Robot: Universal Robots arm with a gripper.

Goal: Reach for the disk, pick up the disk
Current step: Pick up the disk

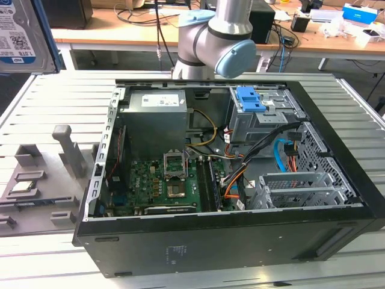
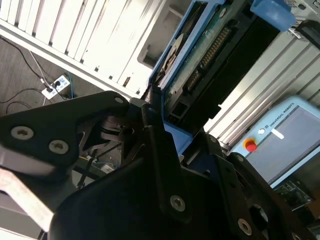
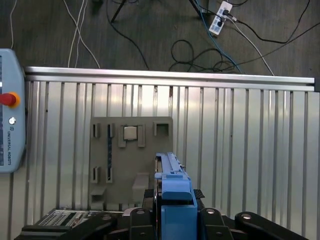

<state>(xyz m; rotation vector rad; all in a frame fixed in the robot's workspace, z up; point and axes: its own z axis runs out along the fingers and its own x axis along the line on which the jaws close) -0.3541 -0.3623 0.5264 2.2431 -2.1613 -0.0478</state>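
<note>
Disk (image 1: 24, 33): silver-grey metal, white-and-blue barcode label, blue side rail. It sits at the upper left of the exterior view, high above the counter (image 1: 54, 102). In the first wrist view the end effector (image 3: 172, 222) is clenched on the disk's blue rail, with a black link on each side. The second wrist view shows the disk's green circuit-board face.

Counter: ribbed aluminium. It carries 1 open black computer case (image 1: 240, 253) and 1 grey fixture plate (image 3: 131, 165) with a small chip (image 3: 130, 133).

Room: dark floor (image 3: 150, 35) with loose cables and a power strip (image 3: 220, 11); wooden desks (image 1: 120, 33) stand behind the arm (image 1: 216, 42).
</note>
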